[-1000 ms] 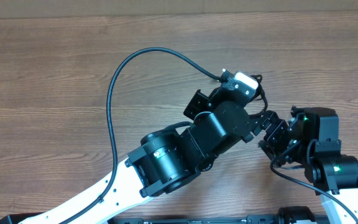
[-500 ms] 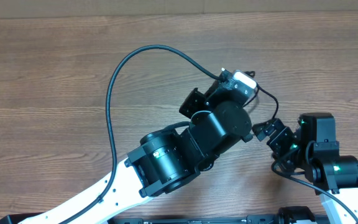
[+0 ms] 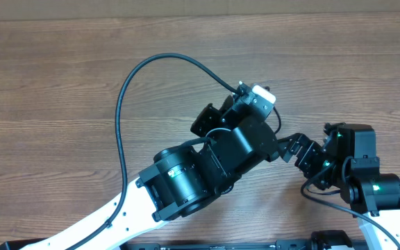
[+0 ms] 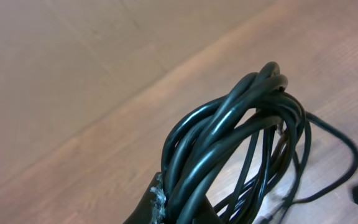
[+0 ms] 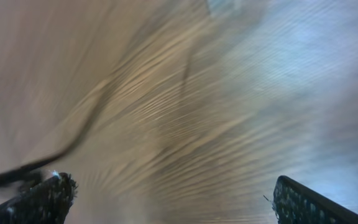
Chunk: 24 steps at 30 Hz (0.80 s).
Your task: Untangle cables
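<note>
My left jaws are clamped on the cable bundle point(image 4: 229, 143), with my wide-open right jaws empty just to its right, closest to any loose loop.

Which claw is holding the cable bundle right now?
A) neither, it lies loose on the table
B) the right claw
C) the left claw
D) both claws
C: in the left wrist view the coiled cable bundle rises straight out of the left claw, while the right claw stands wide open with only blurred table in its gap.
</note>
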{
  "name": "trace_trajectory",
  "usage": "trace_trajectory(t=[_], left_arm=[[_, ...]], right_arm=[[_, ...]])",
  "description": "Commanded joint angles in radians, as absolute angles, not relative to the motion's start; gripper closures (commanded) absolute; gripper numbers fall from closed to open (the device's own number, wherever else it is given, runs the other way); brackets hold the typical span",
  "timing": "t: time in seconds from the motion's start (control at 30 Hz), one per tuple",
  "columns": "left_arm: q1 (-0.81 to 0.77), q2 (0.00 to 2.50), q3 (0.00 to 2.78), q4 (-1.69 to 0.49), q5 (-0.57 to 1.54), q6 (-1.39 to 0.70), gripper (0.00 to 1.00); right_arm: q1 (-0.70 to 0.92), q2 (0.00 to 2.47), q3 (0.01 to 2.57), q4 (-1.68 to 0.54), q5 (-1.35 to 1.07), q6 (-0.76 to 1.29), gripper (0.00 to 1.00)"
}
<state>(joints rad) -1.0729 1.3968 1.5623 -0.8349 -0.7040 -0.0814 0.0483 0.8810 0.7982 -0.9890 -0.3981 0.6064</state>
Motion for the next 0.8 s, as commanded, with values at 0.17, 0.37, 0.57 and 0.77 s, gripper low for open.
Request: trace_trajectory(t=[0.17, 0.37, 0.57, 0.77], left_arm=[[-0.994, 1.365, 1.586, -0.933, -0.452, -0.096, 0.96], [-0.896, 1.365, 1.586, -0.974, -0.177, 0.003, 0.96], [-0.886, 1.370, 1.586, -1.063, 0.105, 0.177, 0.96], [-0.906, 1.373, 1.586, -1.096, 0.215, 0.263, 0.96]], right_arm=[[0.051, 0.879, 0.801, -0.948, -0.698, 0.297, 0.00], [0.051, 0.866, 0.801, -0.942, -0.817, 0.163, 0.00], [0.051, 0.824, 0.801, -0.909, -0.932, 0.073, 0.00], [0.051, 0.813, 0.801, -0.871, -0.953, 0.073, 0.00]])
